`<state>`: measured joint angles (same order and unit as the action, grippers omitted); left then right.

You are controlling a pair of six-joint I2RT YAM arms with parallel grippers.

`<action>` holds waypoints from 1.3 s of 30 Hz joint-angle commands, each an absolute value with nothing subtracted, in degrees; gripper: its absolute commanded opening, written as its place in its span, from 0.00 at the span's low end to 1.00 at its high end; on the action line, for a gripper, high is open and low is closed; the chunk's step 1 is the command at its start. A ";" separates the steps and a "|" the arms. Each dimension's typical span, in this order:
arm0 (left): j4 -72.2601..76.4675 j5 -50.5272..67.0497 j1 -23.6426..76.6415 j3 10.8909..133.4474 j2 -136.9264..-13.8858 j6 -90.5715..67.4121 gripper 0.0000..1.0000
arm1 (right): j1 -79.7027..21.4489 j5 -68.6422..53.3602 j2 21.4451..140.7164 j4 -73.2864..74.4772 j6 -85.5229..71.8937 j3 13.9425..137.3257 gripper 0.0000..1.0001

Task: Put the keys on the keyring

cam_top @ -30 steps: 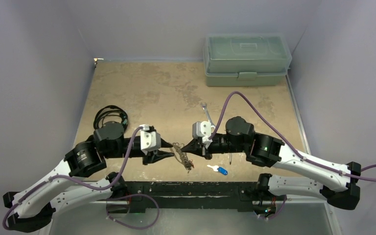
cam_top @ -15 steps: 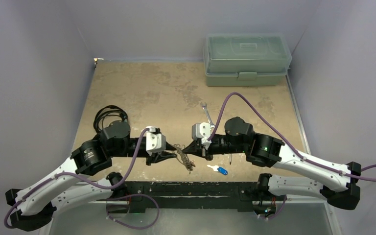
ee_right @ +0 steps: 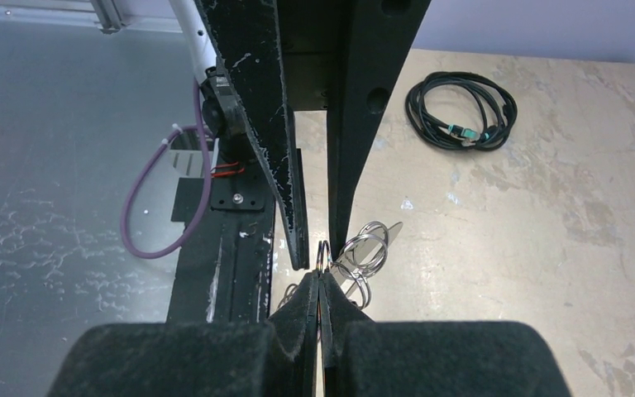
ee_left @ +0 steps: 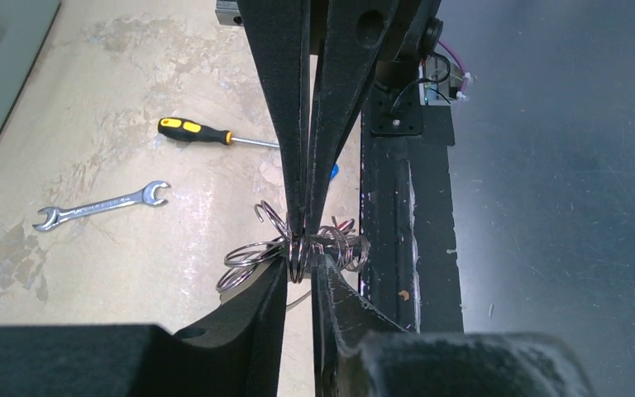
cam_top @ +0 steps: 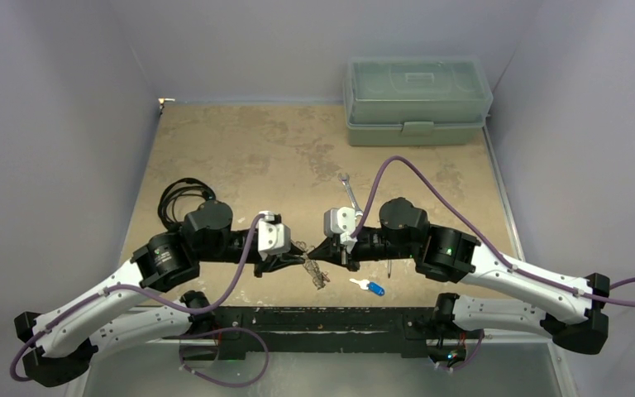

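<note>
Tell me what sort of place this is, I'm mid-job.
Most likely a robotics lab test cell dressed as a workbench: bare grey walls box in a worn tan table, which carries a closed green toolbox, a wrench and a yellow-handled screwdriver.

Keyring [cam_top: 318, 275] rings too small to count (upper part hidden).

The tan table [cam_top: 256, 157] carries a lidded box [cam_top: 417, 99], coiled cable [ee_right: 463, 132], wrench [ee_left: 103, 204], screwdriver [ee_left: 207, 133] and blue key [cam_top: 372, 288]
</note>
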<state>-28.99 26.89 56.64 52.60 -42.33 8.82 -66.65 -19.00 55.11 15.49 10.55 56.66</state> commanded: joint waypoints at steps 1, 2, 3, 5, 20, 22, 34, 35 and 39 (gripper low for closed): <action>-25.36 28.15 56.44 52.42 -42.45 9.93 0.14 | -66.88 -20.25 54.01 12.83 10.96 58.62 0.00; -25.21 28.24 56.46 52.43 -42.57 9.90 0.12 | -66.88 -20.36 54.09 12.90 10.98 58.57 0.00; -25.16 28.36 56.43 52.41 -42.73 9.85 0.10 | -66.88 -20.39 54.18 13.05 11.04 58.54 0.00; -25.02 28.62 56.48 52.43 -43.04 9.69 0.01 | -66.88 -20.31 54.27 13.10 11.14 58.46 0.00; -15.21 29.97 56.49 46.97 -36.85 6.50 0.00 | -66.88 -9.71 46.37 4.92 6.04 53.01 0.59; -13.55 30.39 56.48 45.93 -35.56 6.57 0.00 | -66.82 -7.80 42.78 1.35 4.45 50.37 0.68; 1.07 35.67 56.45 39.66 -28.76 4.91 0.00 | -66.79 -23.59 45.16 -7.06 0.37 44.05 0.71; 1.95 36.08 56.43 39.52 -28.93 4.43 0.00 | -66.80 -24.50 46.32 -8.61 0.40 44.10 0.69; 4.28 36.19 56.45 39.09 -29.57 2.65 0.00 | -66.80 -26.05 51.38 -10.11 0.51 45.59 0.57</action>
